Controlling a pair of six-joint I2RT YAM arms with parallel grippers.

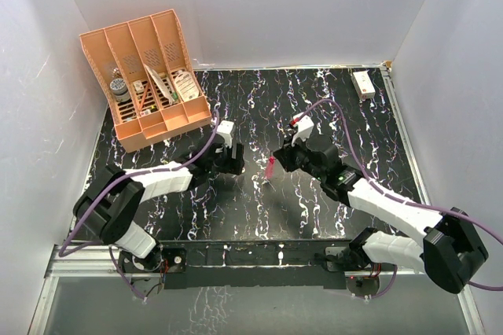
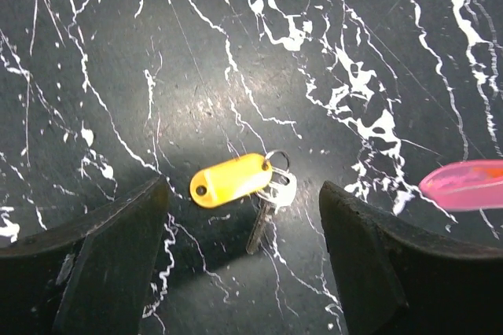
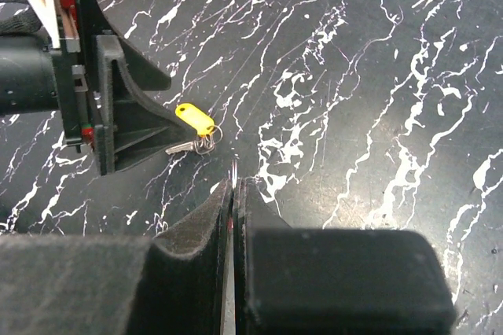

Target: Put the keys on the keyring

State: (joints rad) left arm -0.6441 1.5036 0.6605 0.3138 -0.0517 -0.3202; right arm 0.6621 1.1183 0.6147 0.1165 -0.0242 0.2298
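A silver key (image 2: pixel 265 213) on a small ring with a yellow tag (image 2: pixel 230 180) lies flat on the black marbled table (image 2: pixel 236 52). My left gripper (image 2: pixel 244 187) hangs over it, open, one finger on each side and neither touching it. In the right wrist view the yellow tag (image 3: pixel 195 119) and key (image 3: pixel 181 147) lie beside the left gripper's fingers (image 3: pixel 130 134). My right gripper (image 3: pixel 234 187) is shut on the keyring, whose thin metal ring (image 3: pixel 235 168) sticks out past its tips. The pinkish-red strap (image 1: pixel 269 167) hangs below that gripper (image 1: pixel 281 158) and shows at the edge of the left wrist view (image 2: pixel 464 184).
An orange divided organizer (image 1: pixel 149 75) holding small items stands at the back left. A small white box (image 1: pixel 363 83) lies at the back right. White walls close in the table on three sides. Purple cables run along both arms.
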